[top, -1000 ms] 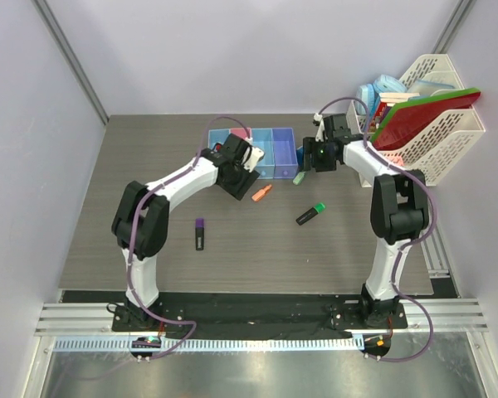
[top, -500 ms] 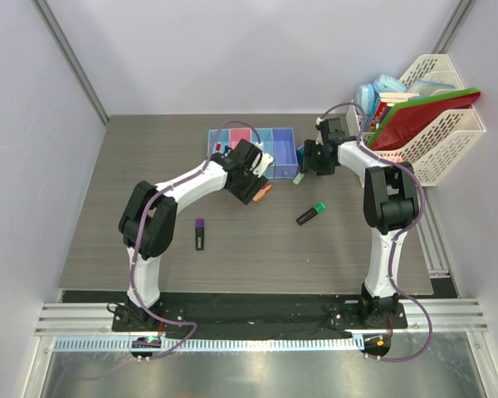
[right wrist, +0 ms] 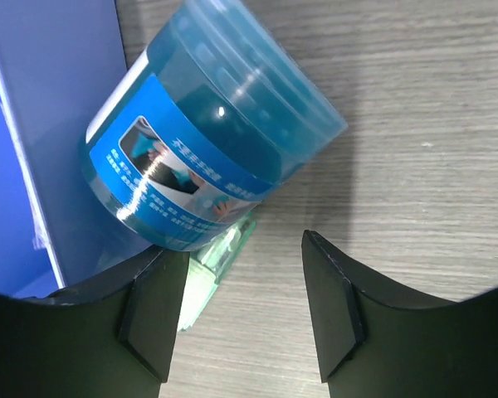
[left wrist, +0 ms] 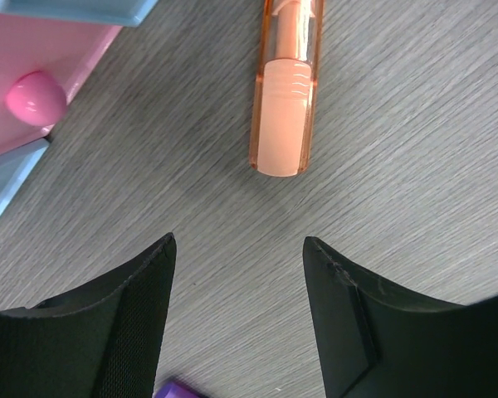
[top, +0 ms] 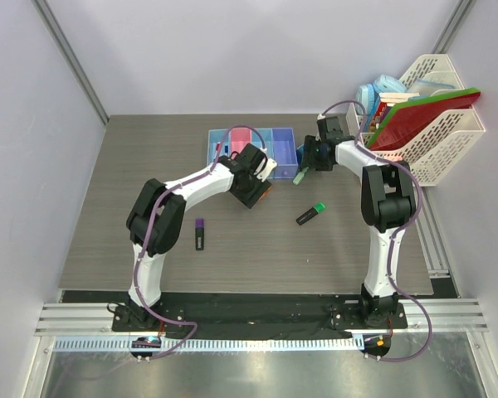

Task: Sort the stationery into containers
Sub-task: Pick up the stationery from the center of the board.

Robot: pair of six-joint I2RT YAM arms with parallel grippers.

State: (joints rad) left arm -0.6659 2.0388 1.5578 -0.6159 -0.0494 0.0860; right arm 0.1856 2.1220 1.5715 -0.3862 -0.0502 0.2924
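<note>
Currently pre-grasp on both sides: left gripper [left wrist: 236, 249] spread just short of the orange bit [left wrist: 285, 108] beside the bins [top: 270, 130], right gripper [right wrist: 241, 249] spread at the blue roll [right wrist: 207, 133] against the end bin; next, advance, straddle, close.

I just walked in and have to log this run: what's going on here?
Sorting into the bins is under way. The left gripper hovers, jaws open, over an orange marker on the table by the pink bin. The right gripper, jaws also open, faces a blue roll lying on its side beside the purple-blue bin. Neither holds anything. A purple highlighter and a green highlighter lie elsewhere.
</note>
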